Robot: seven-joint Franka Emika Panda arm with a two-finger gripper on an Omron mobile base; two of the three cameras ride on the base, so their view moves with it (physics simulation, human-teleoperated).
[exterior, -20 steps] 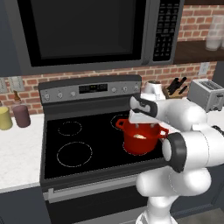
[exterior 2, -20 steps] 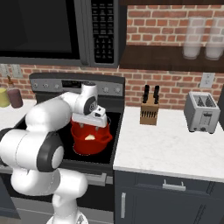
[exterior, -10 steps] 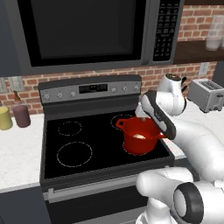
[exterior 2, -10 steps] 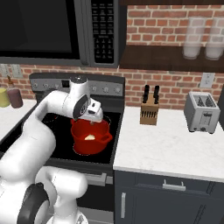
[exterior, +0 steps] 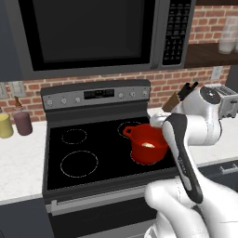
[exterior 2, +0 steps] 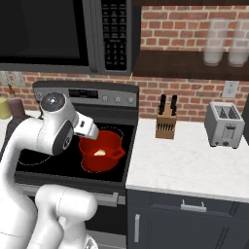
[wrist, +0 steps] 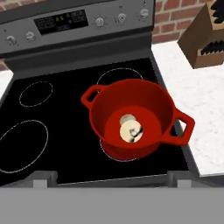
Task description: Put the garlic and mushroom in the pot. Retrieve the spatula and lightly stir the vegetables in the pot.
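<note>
The red pot stands on the stove's front right burner, also seen as the pot and the pot from the base. On its floor lie the vegetables, two small pale pieces touching each other; which one is the garlic and which the mushroom I cannot tell. My gripper hovers above the pot on its near side, open, with its fingertips far apart and nothing between them. The spatula is out of view.
A wooden knife block and a toaster stand on the white counter right of the stove. Yellow canister and maroon canister sit far left. The microwave hangs low over the black cooktop.
The arm has swung its elbow out to the right and drawn the hand a little back from the pot. The pot and the two pale pieces have stayed put.
</note>
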